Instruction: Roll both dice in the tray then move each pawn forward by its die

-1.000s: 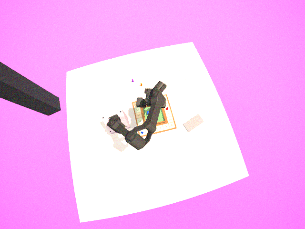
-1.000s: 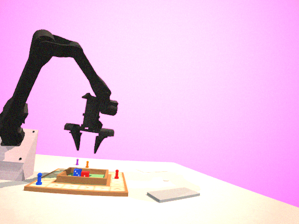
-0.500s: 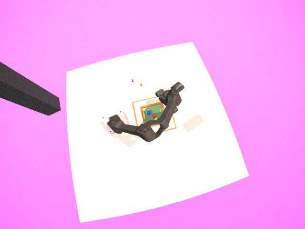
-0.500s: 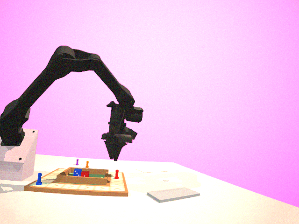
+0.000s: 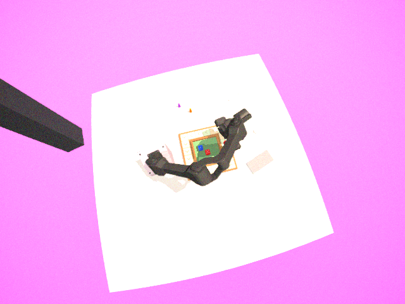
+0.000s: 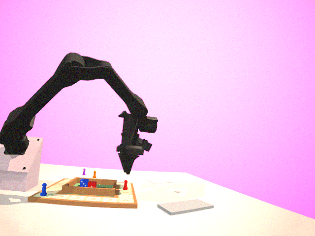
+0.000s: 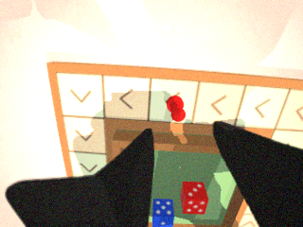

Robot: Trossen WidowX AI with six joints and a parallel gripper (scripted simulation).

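The board (image 6: 83, 203) (image 7: 142, 71) carries the brown-walled tray (image 6: 88, 191) (image 7: 128, 126). The blue die (image 5: 200, 147) (image 6: 83, 182) (image 7: 163, 208) and red die (image 5: 207, 152) (image 6: 92, 184) (image 7: 194, 198) lie in the tray; I cannot tell their upward numbers surely. The red pawn (image 6: 125, 185) (image 7: 175, 104) stands upright on the arrow track. The blue pawn (image 6: 43, 190) stands at the board's near left corner in the exterior view; the arm hides it in the top view. My gripper (image 6: 128, 172) (image 7: 182, 130) is partly open and empty, above the red pawn's side of the board.
A purple pawn (image 5: 178, 105) (image 6: 83, 171) and an orange pawn (image 5: 190, 110) (image 6: 94, 174) stand off the board. A flat grey slab (image 5: 259, 161) (image 6: 185, 207) lies beyond its other side. The pale base block (image 6: 29, 162) is at the left. A dark beam (image 5: 39, 118) shows in the top view.
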